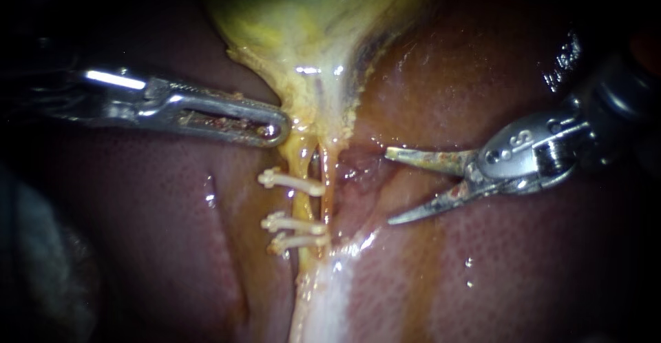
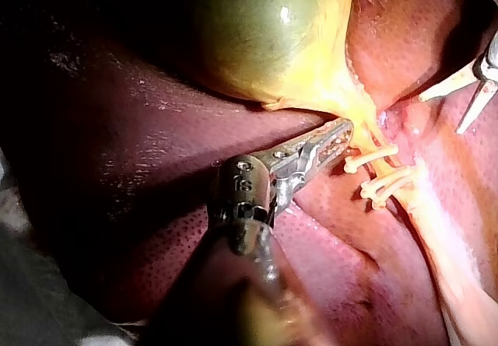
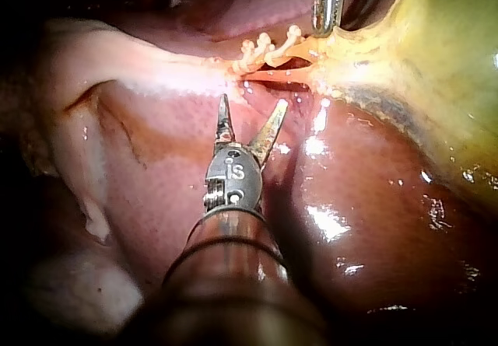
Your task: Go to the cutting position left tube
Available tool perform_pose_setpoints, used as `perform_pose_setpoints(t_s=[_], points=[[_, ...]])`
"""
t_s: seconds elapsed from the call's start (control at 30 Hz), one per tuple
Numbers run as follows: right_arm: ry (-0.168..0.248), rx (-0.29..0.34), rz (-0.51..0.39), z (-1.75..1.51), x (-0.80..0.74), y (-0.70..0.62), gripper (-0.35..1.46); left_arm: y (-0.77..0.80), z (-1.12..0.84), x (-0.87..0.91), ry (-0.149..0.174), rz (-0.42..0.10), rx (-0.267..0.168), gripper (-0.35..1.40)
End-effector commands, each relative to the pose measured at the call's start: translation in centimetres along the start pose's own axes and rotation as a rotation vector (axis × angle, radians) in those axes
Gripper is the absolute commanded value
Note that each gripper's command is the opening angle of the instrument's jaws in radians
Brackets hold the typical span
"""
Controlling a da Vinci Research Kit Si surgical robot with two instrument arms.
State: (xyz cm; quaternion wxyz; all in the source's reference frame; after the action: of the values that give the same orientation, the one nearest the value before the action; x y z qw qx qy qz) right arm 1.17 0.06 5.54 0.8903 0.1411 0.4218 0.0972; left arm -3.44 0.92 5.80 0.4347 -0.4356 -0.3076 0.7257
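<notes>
The yellow-green gallbladder (image 1: pixel 303 12) narrows into two thin tubes over the liver (image 1: pixel 482 281). The left tube (image 1: pixel 303 205) carries three white clips (image 1: pixel 292 181), one upper and two lower close together. The right tube (image 1: pixel 328 178) runs beside it, bare. My left instrument (image 1: pixel 279 128) is shut on the yellow tissue at the gallbladder's neck, just above the clips. My right instrument (image 1: pixel 387 187) holds its two blades open, to the right of both tubes and apart from them. The right wrist view shows the blades (image 3: pixel 254 101) short of the clips (image 3: pixel 264 50).
A pale band of tissue (image 1: pixel 323 302) runs down from the tubes. Wet brown liver (image 3: pixel 350 229) lies under and beside my right instrument. Grey material (image 1: pixel 41 267) sits at the far left edge. In the left wrist view the gallbladder (image 2: pixel 264 35) bulges ahead of my left instrument (image 2: pixel 342 132).
</notes>
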Motion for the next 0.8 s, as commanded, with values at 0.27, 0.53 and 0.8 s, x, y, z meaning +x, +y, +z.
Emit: perform_pose_setpoints(t_s=[0.27,0.53,0.8], points=[[0.0,-0.001,0.002,0.01,0.01,0.0,1.43,0.12,-0.43,0.2,0.006,-0.015,-0.003,-0.35],[0.0,0.025,0.005,0.11,0.13,-0.04,1.43,0.19,-0.55,0.21,0.019,-0.021,-0.005,-0.35],[0.018,0.078,0.027,0.38,0.36,-0.16,1.43,0.24,-0.53,0.21,0.02,-0.022,-0.002,-0.35]])
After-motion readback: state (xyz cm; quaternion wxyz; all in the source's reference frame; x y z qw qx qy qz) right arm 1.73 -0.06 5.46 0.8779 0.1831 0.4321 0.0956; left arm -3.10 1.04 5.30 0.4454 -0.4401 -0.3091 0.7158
